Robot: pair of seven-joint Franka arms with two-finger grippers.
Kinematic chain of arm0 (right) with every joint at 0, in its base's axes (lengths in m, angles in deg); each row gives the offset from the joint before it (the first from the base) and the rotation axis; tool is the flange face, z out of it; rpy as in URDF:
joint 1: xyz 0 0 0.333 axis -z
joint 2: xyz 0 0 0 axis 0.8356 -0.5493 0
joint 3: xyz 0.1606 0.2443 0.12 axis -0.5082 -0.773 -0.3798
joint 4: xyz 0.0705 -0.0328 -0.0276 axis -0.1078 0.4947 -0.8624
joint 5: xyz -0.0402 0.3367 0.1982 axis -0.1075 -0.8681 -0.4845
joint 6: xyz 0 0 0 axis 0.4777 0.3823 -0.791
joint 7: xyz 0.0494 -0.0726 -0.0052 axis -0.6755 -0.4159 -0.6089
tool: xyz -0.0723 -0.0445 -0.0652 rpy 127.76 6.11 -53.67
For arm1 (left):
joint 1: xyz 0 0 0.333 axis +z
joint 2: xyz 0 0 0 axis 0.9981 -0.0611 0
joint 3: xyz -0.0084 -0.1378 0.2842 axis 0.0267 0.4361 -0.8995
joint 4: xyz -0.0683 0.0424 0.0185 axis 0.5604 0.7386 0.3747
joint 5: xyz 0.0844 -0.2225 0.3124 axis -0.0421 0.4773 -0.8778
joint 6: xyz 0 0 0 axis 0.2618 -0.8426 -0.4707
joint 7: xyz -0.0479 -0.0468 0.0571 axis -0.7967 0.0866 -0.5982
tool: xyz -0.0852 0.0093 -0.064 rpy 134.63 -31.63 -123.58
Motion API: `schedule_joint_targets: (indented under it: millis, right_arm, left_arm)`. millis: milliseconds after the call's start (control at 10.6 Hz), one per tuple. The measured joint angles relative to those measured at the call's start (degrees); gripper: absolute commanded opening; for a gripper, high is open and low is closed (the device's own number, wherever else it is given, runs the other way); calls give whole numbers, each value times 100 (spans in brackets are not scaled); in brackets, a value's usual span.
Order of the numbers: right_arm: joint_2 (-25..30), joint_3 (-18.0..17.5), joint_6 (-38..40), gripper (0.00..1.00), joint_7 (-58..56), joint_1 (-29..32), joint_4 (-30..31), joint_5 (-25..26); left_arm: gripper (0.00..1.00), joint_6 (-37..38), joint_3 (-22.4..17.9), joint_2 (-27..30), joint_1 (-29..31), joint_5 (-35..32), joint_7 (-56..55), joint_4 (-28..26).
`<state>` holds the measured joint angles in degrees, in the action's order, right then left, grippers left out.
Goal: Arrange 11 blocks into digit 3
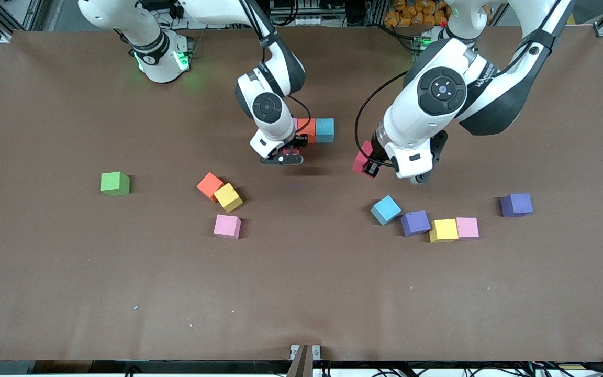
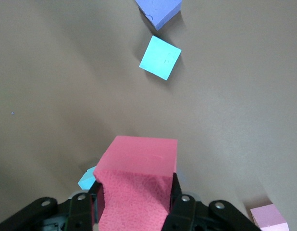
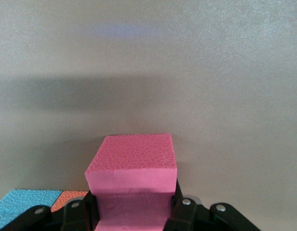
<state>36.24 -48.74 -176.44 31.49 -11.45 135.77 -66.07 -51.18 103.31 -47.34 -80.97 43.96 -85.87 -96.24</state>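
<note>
Between my left gripper's [image 2: 134, 202] fingers sits a bright pink block [image 2: 139, 178], clamped on two sides; its top face is smooth and the side facing my wrist camera looks grainy, like foam. I hold it up in the air over bare table [image 1: 45, 288], toward the left arm's end of the started row. Under this claw, nearer to the front camera, a light blue block [image 1: 386, 209] lies turned at an angle, and just beside it a purple block [image 1: 415, 222]. A yellow block [image 1: 443, 230] and a pink block [image 1: 467, 227] touch each other next to the purple one. One more purple block [image 1: 516, 204] lies well apart, toward the left arm's end.

My right gripper [image 3: 134, 209] is also clamped, on a pink block [image 3: 133, 178] with a pebbled top. It is low, just beside the started row, where an orange block [image 1: 306, 129] touches a light blue block [image 1: 325, 130]; whether the pink one rests on the table I cannot tell. Nearer to the front camera than this claw lie an orange block [image 1: 210, 186] touching a yellow block [image 1: 227, 197], and close to them a pink block [image 1: 227, 226]. A green cube [image 1: 115, 184] stands alone, toward the right arm's end.

Between my two claws the brown table is bare.
</note>
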Motion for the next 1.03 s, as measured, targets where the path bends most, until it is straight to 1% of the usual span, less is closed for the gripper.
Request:
schedule_joint_targets:
  millis: [658,752,846,940,1034]
  right_arm:
    - [4,11,0,1,95,0,12,0]
    - [4,11,0,4,95,0,12,0]
    - [4,11,0,12,95,0,14,0]
    - [4,11,0,24,95,0,14,0]
    - [4,11,0,38,95,0,14,0]
  left_arm:
    - [0,0,0,0,0,0,47,10]
    - [0,0,0,0,0,0,49,10]
    - [0,0,0,0,0,0,51,11]
    - [0,0,0,0,0,0,54,12]
    - [0,0,0,0,0,0,56,14]
